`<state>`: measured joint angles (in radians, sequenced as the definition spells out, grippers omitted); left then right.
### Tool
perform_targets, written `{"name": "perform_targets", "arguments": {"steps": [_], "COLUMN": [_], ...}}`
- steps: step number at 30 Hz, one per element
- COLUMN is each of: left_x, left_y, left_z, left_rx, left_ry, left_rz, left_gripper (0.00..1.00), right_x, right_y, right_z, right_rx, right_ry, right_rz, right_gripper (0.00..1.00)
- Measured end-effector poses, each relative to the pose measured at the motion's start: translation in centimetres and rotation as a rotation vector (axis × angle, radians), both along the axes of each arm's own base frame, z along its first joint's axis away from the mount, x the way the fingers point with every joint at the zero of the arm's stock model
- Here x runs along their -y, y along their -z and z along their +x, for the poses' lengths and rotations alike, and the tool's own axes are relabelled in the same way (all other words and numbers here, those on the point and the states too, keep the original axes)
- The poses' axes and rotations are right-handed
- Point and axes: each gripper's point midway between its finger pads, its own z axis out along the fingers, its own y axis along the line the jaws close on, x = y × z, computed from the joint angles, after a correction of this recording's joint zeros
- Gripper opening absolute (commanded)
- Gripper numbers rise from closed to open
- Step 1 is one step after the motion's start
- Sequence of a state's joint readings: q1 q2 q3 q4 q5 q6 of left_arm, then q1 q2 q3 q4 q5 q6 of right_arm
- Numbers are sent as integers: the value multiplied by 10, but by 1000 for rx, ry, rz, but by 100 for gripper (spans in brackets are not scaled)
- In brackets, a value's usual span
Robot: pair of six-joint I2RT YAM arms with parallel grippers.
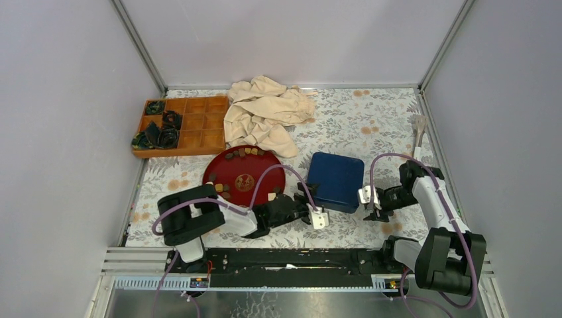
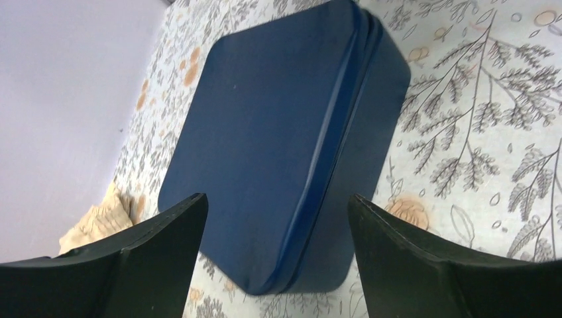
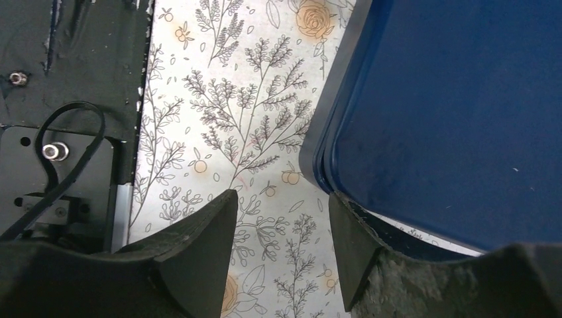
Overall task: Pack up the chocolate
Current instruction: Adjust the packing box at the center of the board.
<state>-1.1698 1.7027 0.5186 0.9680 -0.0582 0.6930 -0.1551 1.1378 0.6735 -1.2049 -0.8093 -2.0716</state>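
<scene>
Beside one blue tin (image 1: 337,180): left gripper (image 2: 277,202) wide, right gripper (image 3: 281,197) narrower (both empty).

Black-and-white arms (image 1: 240,222); purple cables (image 1: 273,167)

Top view: fixed high above and behind the arm bases (image 1: 311,262), facing down and forward over the whole counter (image 1: 378,122) from afar, with the blue tin (image 1: 337,180) near centre. Left wrist view: close and low, looking between its own fingers (image 2: 159,265) at the tin's lid and side wall. Right wrist view: close, looking down past its fingers (image 3: 199,258) at the tin's corner. All three views share the tin.
</scene>
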Motion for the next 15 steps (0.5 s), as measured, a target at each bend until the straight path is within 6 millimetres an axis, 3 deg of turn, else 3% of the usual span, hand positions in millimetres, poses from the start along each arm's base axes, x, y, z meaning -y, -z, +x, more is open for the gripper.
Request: {"name": "perform_targets", "arguments": {"steps": [6,15], "left_x": [21,29], "left_y": [8,16], "left_z": [-6,-1], "left_rx": [40,72], "left_ry": [33,21], "left_rz": [17,42], "left_gripper": [76,65], "right_x": [-2,-4], "right_y": [0,6], "right_z": [7,7], "right_rx": [28,39], "right_ry": [3,-10], "right_rz": [17,16], "right_gripper": [60,60]}}
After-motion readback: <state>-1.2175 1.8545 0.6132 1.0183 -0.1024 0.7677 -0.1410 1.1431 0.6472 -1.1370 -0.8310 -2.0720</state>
